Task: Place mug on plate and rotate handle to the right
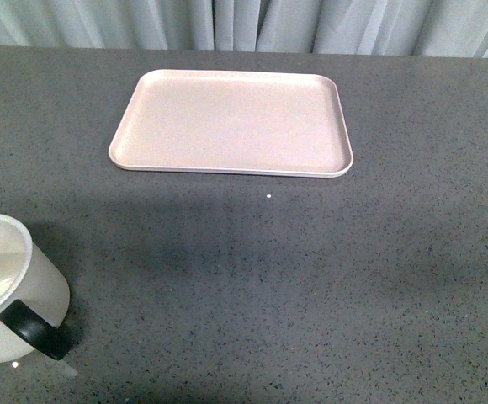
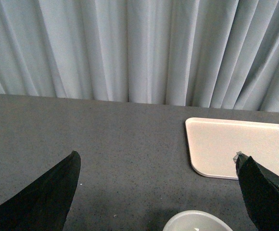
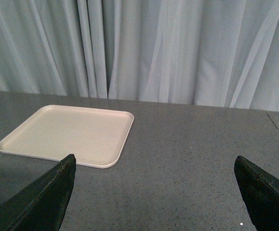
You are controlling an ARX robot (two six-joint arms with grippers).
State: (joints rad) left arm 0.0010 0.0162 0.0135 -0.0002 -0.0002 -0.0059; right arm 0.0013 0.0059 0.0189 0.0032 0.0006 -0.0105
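Left hand (image 2: 156,155) gapes by mug (image 2: 197,222), off plate (image 2: 226,144).

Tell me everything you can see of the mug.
The mug is white, ceramic-looking, upright, its visible inside empty. Its glossy black handle juts from the near side, toward the camera. It stands on the grey speckled table at near left, partly cut off by the frame, well apart from the plate. Nothing else touches it; no print shows.
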